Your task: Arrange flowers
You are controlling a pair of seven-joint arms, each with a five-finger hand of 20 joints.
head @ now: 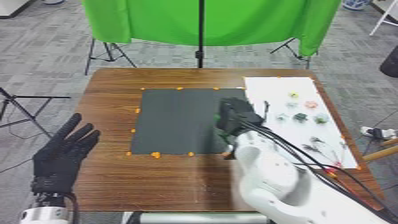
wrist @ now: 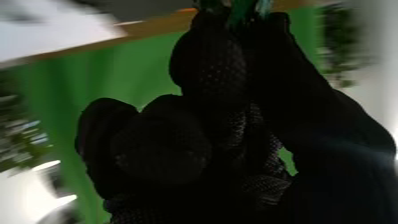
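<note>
One textured black right hand [head: 234,116], pinching slender green stems [wrist: 239,14], left hand [head: 60,159] open

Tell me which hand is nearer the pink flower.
Right: the right hand is over the right part of the dark mat, left of the pink flower; the left hand is beyond the mat's left side.
</note>
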